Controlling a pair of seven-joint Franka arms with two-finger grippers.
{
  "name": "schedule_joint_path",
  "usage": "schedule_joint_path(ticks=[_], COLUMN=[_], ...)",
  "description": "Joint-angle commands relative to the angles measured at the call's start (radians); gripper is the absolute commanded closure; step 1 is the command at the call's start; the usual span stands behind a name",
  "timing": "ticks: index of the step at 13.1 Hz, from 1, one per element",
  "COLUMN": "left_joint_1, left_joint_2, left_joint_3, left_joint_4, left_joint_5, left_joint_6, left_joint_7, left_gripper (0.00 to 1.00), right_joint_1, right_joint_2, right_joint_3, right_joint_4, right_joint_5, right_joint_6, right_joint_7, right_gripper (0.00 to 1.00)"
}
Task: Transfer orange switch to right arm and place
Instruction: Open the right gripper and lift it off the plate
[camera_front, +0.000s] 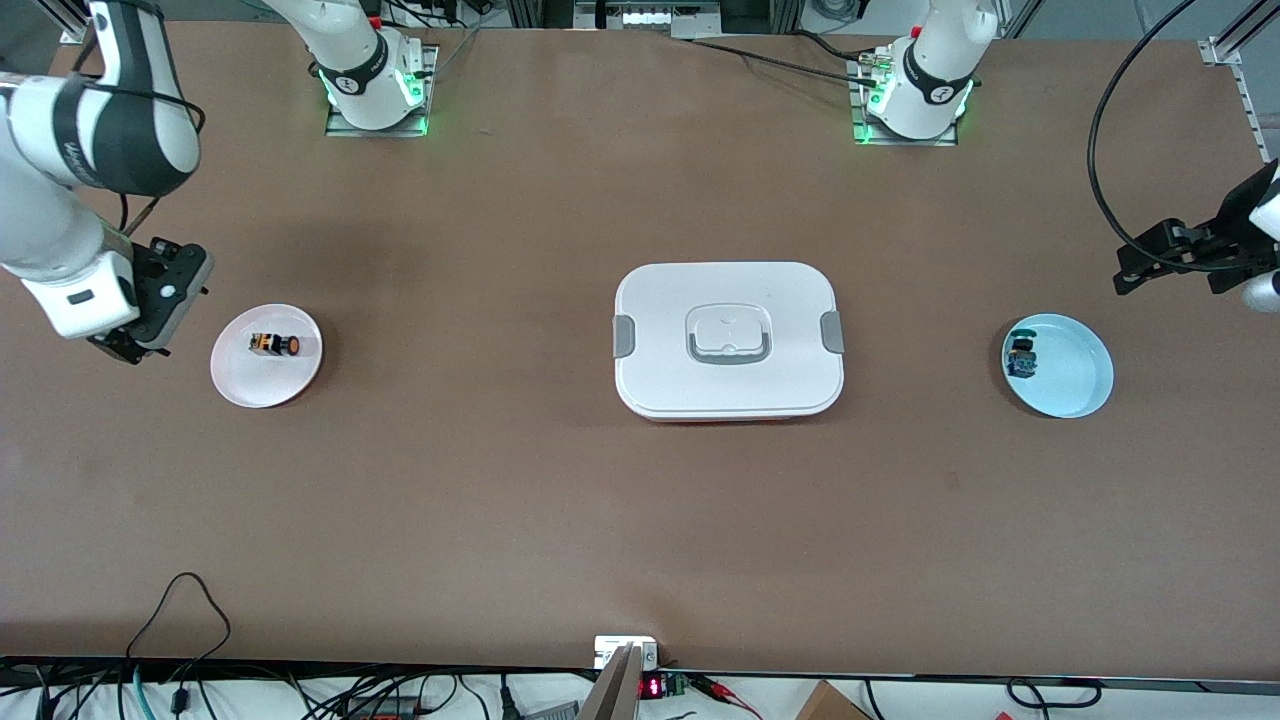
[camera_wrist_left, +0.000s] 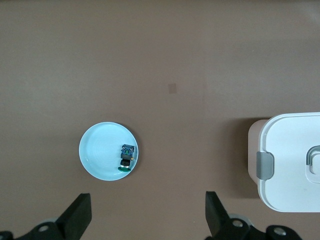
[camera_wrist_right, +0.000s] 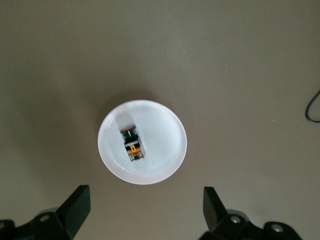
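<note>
The orange switch (camera_front: 275, 344) lies on its side on a small white plate (camera_front: 262, 385) toward the right arm's end of the table. It also shows in the right wrist view (camera_wrist_right: 132, 144), on the plate (camera_wrist_right: 160, 160). My right gripper (camera_front: 135, 340) hangs open and empty in the air beside that plate; in the right wrist view (camera_wrist_right: 145, 202) its fingers stand wide apart. My left gripper (camera_front: 1170, 255) is open and empty in the air near the left arm's end of the table; in the left wrist view (camera_wrist_left: 147, 210) its fingers are also wide apart.
A white lidded box (camera_front: 728, 340) with grey clips sits at the table's middle, also in the left wrist view (camera_wrist_left: 295, 165). A light blue plate (camera_front: 1075, 375) toward the left arm's end holds a small black switch with green and blue parts (camera_front: 1022, 357), seen too in the left wrist view (camera_wrist_left: 127, 156).
</note>
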Motion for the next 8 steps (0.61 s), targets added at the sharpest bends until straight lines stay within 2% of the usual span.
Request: schedule_joint_path(ticks=[1, 3, 6, 8], left_joint_1=[0.003, 0.003, 0.003, 0.003], left_joint_2=[0.013, 0.013, 0.013, 0.013], left_joint_3=[-0.005, -0.005, -0.005, -0.005], left_joint_4=[0.031, 0.031, 0.031, 0.031], left_joint_5=[0.022, 0.022, 0.022, 0.022], left_joint_6=[-0.017, -0.017, -0.017, -0.017], left_joint_7=[0.000, -0.002, -0.002, -0.002], left_gripper=[0.00, 0.00, 0.00, 0.00], right_joint_1=[0.006, 0.036, 0.043, 0.082], right_joint_2=[0.007, 0.007, -0.001, -0.004], right_joint_3=[-0.001, -0.001, -0.001, 0.001], right_joint_4=[0.097, 0.162, 0.173, 0.173], right_joint_5=[0.043, 0.069, 0.153, 0.141], right_joint_6=[-0.109, -0.268, -0.436, -0.513], right_joint_7=[0.296, 0.563, 0.899, 1.054], right_gripper=[0.00, 0.00, 0.00, 0.00])
